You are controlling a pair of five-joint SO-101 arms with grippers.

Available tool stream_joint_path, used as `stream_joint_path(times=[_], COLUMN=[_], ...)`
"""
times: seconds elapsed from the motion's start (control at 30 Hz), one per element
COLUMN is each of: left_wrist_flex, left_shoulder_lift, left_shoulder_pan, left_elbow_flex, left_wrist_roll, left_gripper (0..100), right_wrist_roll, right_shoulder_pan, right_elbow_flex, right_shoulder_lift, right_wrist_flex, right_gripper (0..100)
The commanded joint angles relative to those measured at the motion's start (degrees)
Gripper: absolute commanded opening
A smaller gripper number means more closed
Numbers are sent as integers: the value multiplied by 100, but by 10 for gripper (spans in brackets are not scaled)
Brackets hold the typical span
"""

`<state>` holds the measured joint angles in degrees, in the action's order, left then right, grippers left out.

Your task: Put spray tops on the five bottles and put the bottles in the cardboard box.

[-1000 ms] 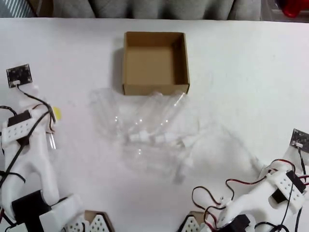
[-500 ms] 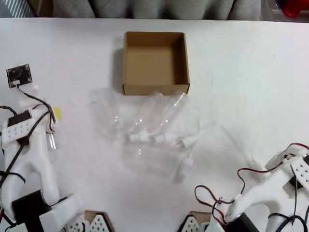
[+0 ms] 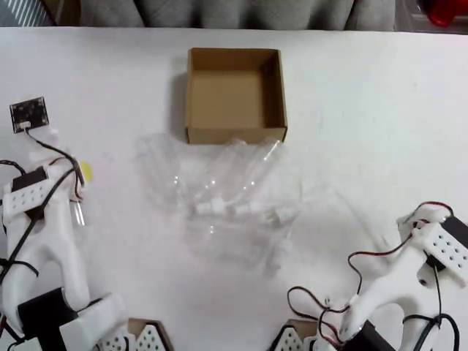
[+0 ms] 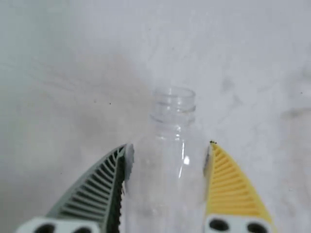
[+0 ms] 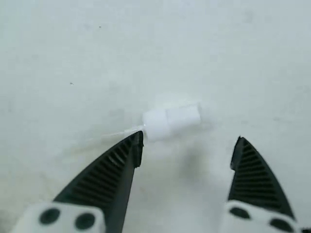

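Black right pincer (image 5: 188,139) agape over spray top (image 5: 172,120)

The left gripper (image 4: 170,145) is clamping an open-necked clear bottle (image 4: 173,104); with its neck as twelve o'clock, the grey-green finger (image 4: 97,194) is pressing at nine, the yellow finger (image 4: 231,184) at three.

Heaped bottles (image 3: 241,197) block the near side of the cardboard box (image 3: 234,135).

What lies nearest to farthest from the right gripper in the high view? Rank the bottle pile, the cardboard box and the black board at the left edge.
From the right gripper:
1. Bottle pile, mid-table.
2. Cardboard box, beyond the pile, toward the far edge.
3. Black board, at the table's left edge.
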<state>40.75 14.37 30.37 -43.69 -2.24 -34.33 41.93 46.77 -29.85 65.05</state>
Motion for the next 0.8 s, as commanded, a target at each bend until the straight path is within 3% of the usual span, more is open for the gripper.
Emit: stream_joint_path(times=[0.0,0.3,0.77], left_wrist_flex=[-132,-114,-97], left_shoulder_lift=[31,31,31], left_shoulder_pan=[-110,-110,-110], left_elbow_flex=[26,26,26], left_wrist_roll=[-79,-79,-79], left_gripper=[22,22,22], right_wrist_roll=[-598,-835,-826], right_shoulder_pan=[-295,-470,-224], right_elbow_flex=[-141,-211,-1600], right_shoulder_lift=[92,1376,3275], right_wrist_flex=[-462,-813,-796], right_gripper=[255,255,254])
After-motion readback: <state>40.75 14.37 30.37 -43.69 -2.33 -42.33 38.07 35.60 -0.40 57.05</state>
